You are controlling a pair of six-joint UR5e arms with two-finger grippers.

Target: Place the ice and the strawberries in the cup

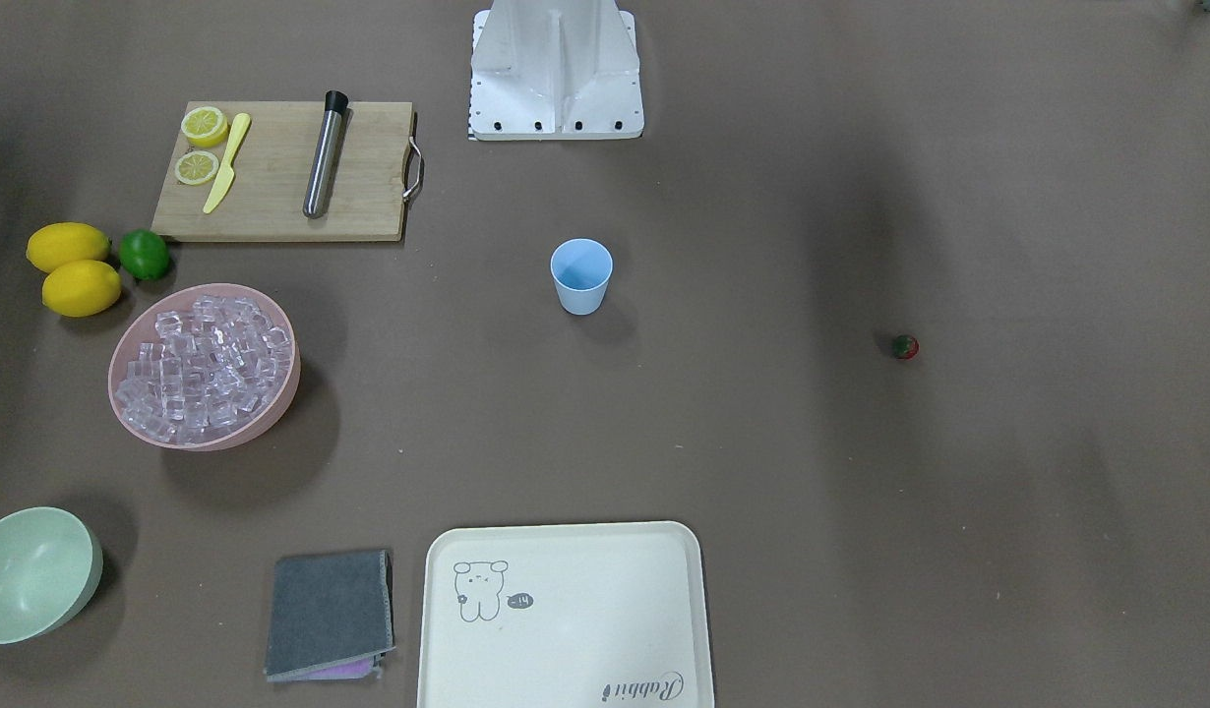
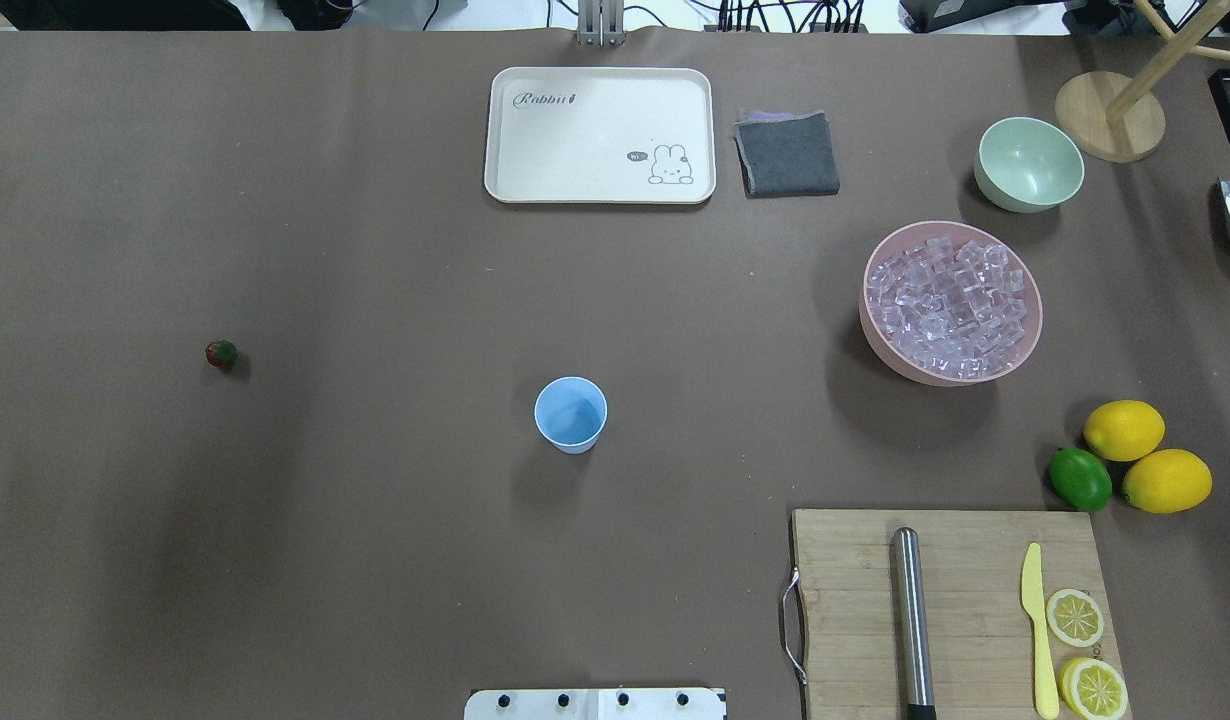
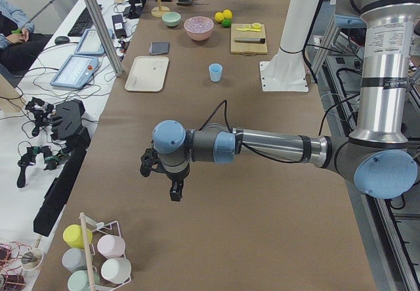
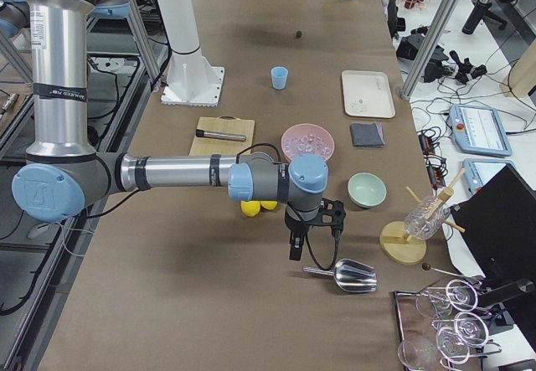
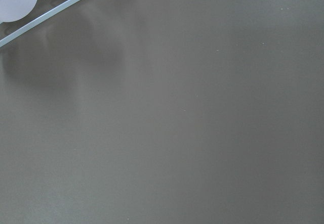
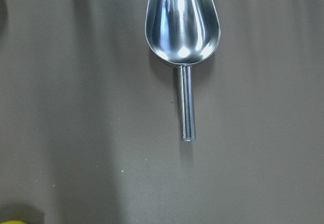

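Note:
The light blue cup (image 1: pixel 580 275) stands upright and empty mid-table; it also shows in the overhead view (image 2: pixel 571 413). The tiny red strawberry (image 1: pixel 904 346) lies alone on the robot's left side (image 2: pixel 221 353). The ice (image 1: pixel 207 366) is heaped in a pink bowl (image 2: pixel 880 345) on the robot's right. My left gripper (image 3: pixel 161 178) hovers over bare table far from the cup, near the table's end. My right gripper (image 4: pixel 311 230) hangs high above the handle of a metal scoop (image 6: pixel 183 27). Both grippers show only in the side views, so I cannot tell if they are open or shut.
A wooden cutting board (image 1: pixel 280 172) carries lemon slices, a yellow knife and a steel muddler. Two lemons (image 1: pixel 69 246) and a lime (image 1: pixel 144 254) lie beside it. A cream tray (image 1: pixel 566 615), grey cloth (image 1: pixel 330 615) and pale green bowl (image 1: pixel 30 570) sit along the far edge.

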